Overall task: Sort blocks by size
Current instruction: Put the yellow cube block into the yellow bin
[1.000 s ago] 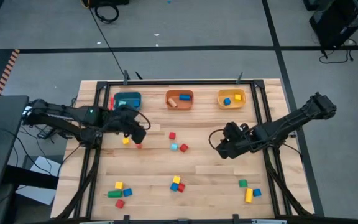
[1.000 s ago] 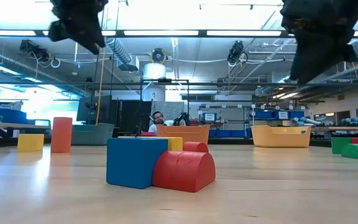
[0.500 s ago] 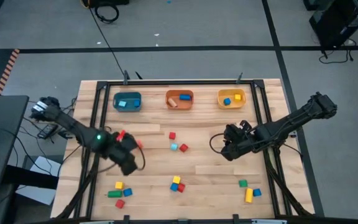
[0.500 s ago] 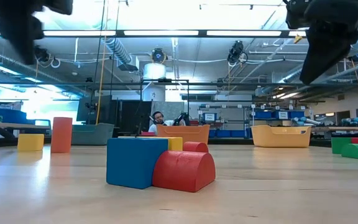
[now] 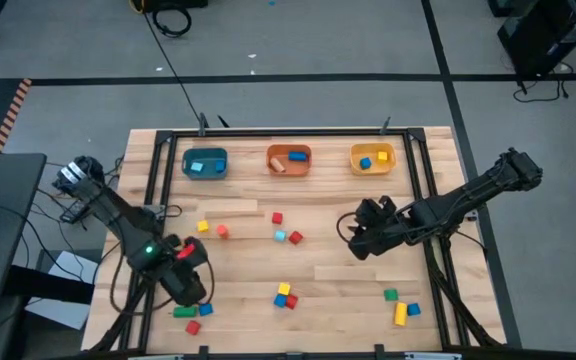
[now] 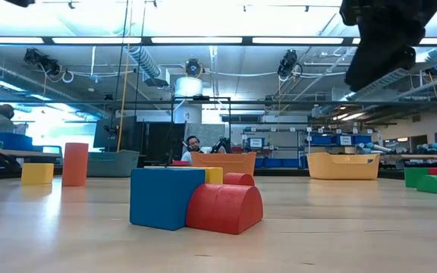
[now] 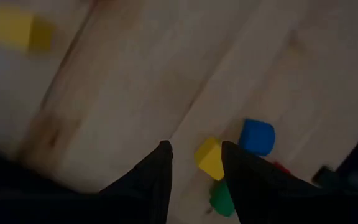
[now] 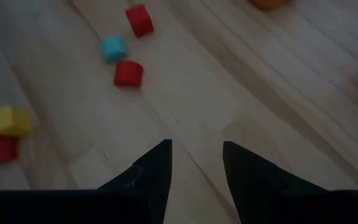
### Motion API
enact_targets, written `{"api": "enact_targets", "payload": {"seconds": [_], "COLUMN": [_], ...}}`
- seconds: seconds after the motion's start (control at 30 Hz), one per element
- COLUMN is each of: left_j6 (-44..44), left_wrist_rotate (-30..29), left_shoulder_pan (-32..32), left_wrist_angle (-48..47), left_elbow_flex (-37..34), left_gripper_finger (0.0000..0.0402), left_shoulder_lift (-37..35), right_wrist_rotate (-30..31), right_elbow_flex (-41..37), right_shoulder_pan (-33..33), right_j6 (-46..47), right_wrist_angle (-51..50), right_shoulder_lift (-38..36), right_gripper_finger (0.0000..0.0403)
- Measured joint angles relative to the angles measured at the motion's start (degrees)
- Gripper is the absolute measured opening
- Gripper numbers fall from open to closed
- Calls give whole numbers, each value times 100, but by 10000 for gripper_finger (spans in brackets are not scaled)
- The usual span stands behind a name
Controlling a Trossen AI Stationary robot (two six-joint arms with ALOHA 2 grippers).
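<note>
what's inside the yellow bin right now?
The yellow bin at the table's far edge holds a blue block and a small yellow block. Anything lying under them can't be seen from above.

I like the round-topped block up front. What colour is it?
Red. The round-topped block shows best in the low view.

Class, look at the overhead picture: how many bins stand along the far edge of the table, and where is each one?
3. The teal bin stands far left, the orange bin in the middle, and the yellow bin far right. None appears hidden.
</note>
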Motion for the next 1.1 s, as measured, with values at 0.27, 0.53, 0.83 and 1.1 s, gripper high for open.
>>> {"api": "enact_targets", "payload": {"seconds": [0.27,0.53,0.83,1.1], "left_j6": [-2338,-3308,-3588,-4034], "left_wrist_rotate": [-143,-199,516,1342], "left_shoulder_pan": [-192,-192,-278,-304], "left_wrist_angle": [-73,-55,364,473], "left_elbow_flex": [0,0,-2,-2], "left_gripper_finger": [147,147,148,148], "left_shoulder_lift": [5,47,916,1554], "right_wrist_rotate": [109,105,52,-98], "right_elbow_flex": [0,0,1,2], "right_shoulder_pan": [-1,-83,-81,-92], "right_j6": [265,261,22,-279], "right_wrist_angle": [185,187,202,204], "right_shoulder_lift": [0,0,0,2], "right_gripper_finger": [155,154,154,151]}}
